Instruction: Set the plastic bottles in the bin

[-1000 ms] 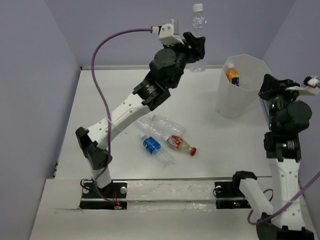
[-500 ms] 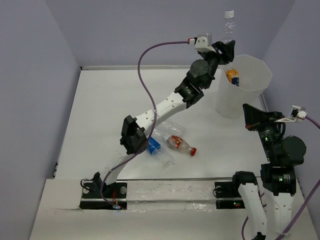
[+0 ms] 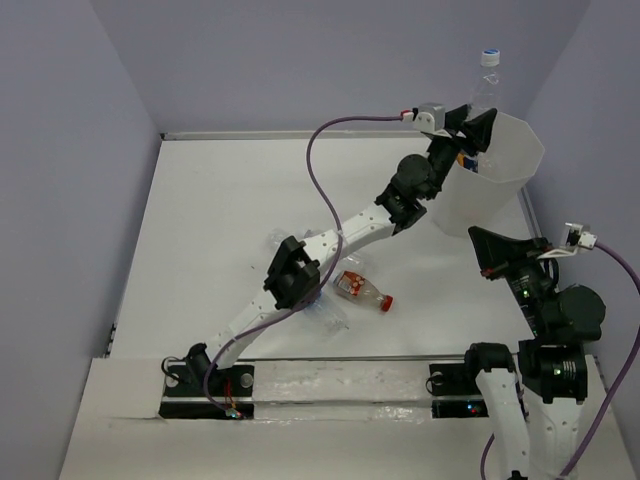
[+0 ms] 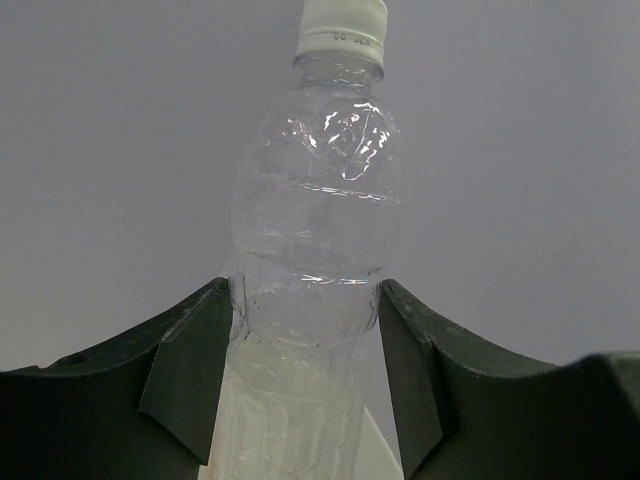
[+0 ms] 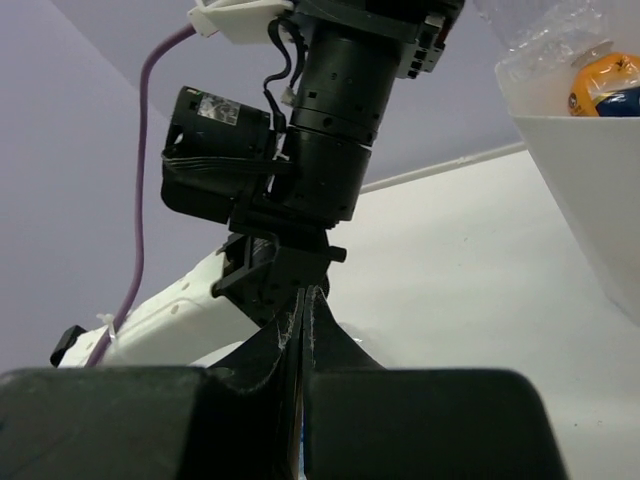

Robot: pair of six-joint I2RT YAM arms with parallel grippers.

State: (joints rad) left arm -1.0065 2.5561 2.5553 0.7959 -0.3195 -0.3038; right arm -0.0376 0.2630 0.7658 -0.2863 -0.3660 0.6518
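Note:
My left gripper (image 3: 478,128) is opening around a clear plastic bottle (image 3: 484,88) with a white cap, held upright over the near-left rim of the bin (image 3: 528,160). In the left wrist view both fingers (image 4: 190,370) touch the bottle (image 4: 315,220) at its waist. An orange bottle (image 3: 462,155) lies inside the bin (image 5: 590,200) and also shows as an orange bottle (image 5: 605,85) in the right wrist view. A red-labelled bottle (image 3: 362,290) lies on the table. A blue-labelled one (image 3: 328,316) is mostly hidden under the left arm. My right gripper (image 3: 482,248) is shut and empty, in front of the bin.
A crumpled clear bottle (image 3: 275,238) lies left of the left arm's elbow, and another clear piece (image 3: 356,262) lies beside the red-labelled bottle. The left arm (image 3: 350,230) stretches diagonally across the table. Grey walls close in the back and sides.
The left arm swung right, carrying the clear bottle from the back middle to over the bin. The right arm drew back toward its base and its jaws stayed closed.

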